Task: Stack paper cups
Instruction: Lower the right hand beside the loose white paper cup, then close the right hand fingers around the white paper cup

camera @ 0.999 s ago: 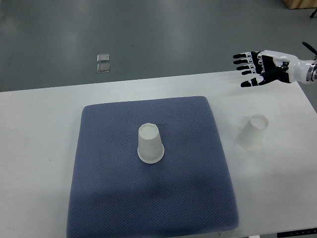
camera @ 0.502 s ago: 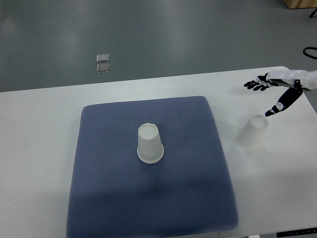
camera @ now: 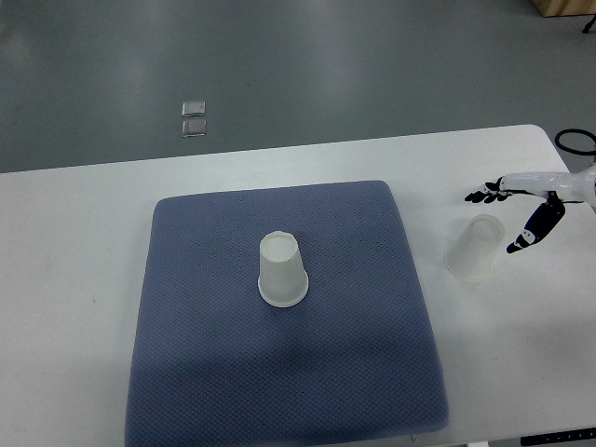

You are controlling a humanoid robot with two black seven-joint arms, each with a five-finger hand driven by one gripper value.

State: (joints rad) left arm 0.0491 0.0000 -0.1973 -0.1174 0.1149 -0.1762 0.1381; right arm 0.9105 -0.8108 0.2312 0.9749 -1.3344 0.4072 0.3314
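Paper cup just beside right hand, fingers spread, empty

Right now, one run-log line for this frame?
phase: approach | right hand: open, beside paper cup on table, no contact seen | second paper cup: upside down on blue mat | left hand: out of view | stack: not started

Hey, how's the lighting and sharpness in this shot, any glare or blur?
Top view: light is soft and even, with only faint shadows beside the cup on the mat and the cup on the table; the white table is bright but not blown out; the right hand looks slightly soft; no obvious distortion.
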